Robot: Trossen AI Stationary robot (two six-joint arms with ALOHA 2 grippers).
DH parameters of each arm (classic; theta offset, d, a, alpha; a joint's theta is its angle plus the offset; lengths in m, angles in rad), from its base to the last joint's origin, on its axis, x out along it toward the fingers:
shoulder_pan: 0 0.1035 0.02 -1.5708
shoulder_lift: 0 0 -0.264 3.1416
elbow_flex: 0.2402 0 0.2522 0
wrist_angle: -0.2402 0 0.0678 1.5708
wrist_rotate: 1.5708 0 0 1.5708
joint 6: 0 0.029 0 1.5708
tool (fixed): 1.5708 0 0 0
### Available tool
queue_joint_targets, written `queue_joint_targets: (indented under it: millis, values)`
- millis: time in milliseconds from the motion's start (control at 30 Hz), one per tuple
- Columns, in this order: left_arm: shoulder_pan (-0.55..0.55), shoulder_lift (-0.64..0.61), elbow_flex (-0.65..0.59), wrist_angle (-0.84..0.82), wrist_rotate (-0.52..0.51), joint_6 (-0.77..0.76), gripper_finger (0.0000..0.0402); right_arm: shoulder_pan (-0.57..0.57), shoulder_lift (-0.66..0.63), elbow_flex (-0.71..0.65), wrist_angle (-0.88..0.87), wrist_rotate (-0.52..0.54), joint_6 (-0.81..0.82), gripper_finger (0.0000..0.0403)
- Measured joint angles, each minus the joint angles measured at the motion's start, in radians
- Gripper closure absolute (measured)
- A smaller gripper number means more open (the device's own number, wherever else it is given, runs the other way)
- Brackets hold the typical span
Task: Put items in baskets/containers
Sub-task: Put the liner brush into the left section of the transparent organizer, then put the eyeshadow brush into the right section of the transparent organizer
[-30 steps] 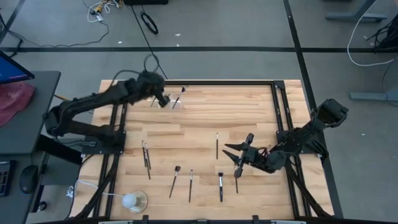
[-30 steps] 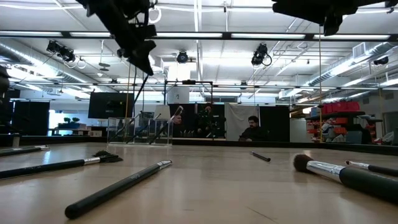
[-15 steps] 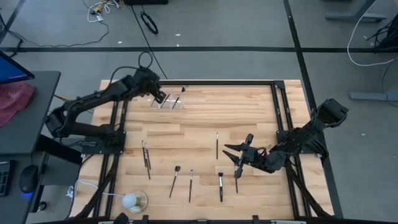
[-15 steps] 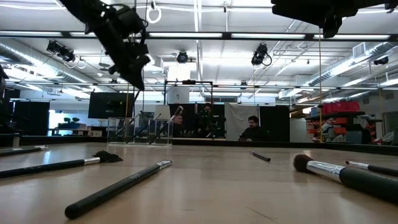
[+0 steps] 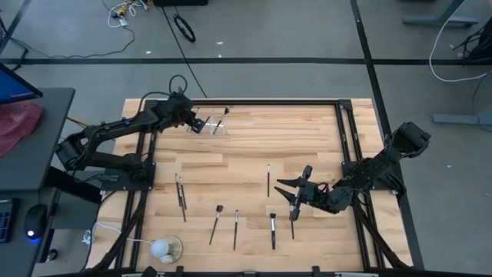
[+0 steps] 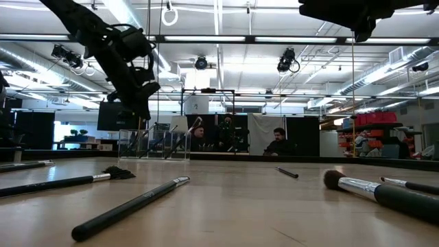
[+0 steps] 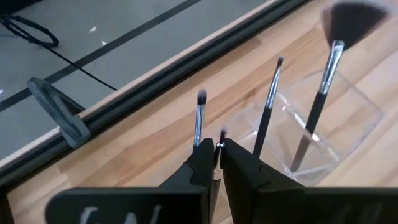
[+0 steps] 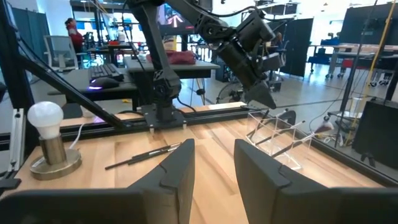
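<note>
1. We see the left gripper (image 5: 194, 121) at the far left corner of the wooden table (image 5: 246, 165), just beside the clear plastic holder (image 5: 209, 127); its fingers (image 7: 202, 165) are nearly together with a thin brush between them.
2. In the left wrist view the holder (image 7: 323, 130) has three makeup brushes standing in it: a large fluffy one (image 7: 323, 93), a thin one (image 7: 268, 99) and a small-headed one (image 7: 199, 121).
3. The right gripper (image 5: 294, 194) hovers over the right half of the table, its fingers (image 8: 177, 171) apart and empty.
4. Loose brushes lie flat on the wood: one (image 5: 268, 179) near the middle, a pair (image 5: 181, 194) towards the left, and four (image 5: 244, 225) along the near side, one of them just below the right gripper.
5. A white ball on a metal round base (image 5: 162, 248) sits at the near left corner.
6. In the low view, people (image 6: 278, 143) are in the room beyond the table.
</note>
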Motion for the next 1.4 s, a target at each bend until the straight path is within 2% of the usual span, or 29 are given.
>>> queue_joint_targets:
  millis: [200,500,667,833,933,1033,1233,1400]
  values:
    - [0.0,0.0,-0.008,-0.003,-0.01,-0.019,0.0348,-0.012,0.0,0.0,0.0,0.0,0.008,0.0289]
    - [0.0,-0.001,0.002,-0.016,-0.017,-0.011,0.026,-0.013,0.0,0.0,0.0,0.0,0.008,0.0289]
    - [-0.001,-0.039,0.084,-0.104,-0.037,0.015,0.0231,-0.013,0.0,0.0,0.0,0.0,0.004,0.0289]
    - [-0.051,-0.11,0.199,-0.255,-0.007,-0.006,0.0231,-0.013,0.0,0.0,-0.035,0.0,0.003,0.0289]
    - [-0.172,-0.155,0.222,-0.293,0.008,-0.049,0.0241,-0.017,0.0,0.0,-0.088,0.0,0.004,0.0291]
    - [-0.361,-0.175,0.222,-0.298,-0.01,-0.11,0.0257,-0.033,0.0,0.0,-0.134,-0.001,0.028,0.0291]
    - [-0.795,-0.136,0.222,-0.281,-0.18,-0.313,0.0294,-0.078,0.0,0.0,-0.195,0.0,0.046,0.0291]
    - [-1.073,-0.081,0.221,-0.309,-0.298,-0.555,0.0324,-0.13,0.0,0.0,-0.208,-0.051,-0.017,0.0291]
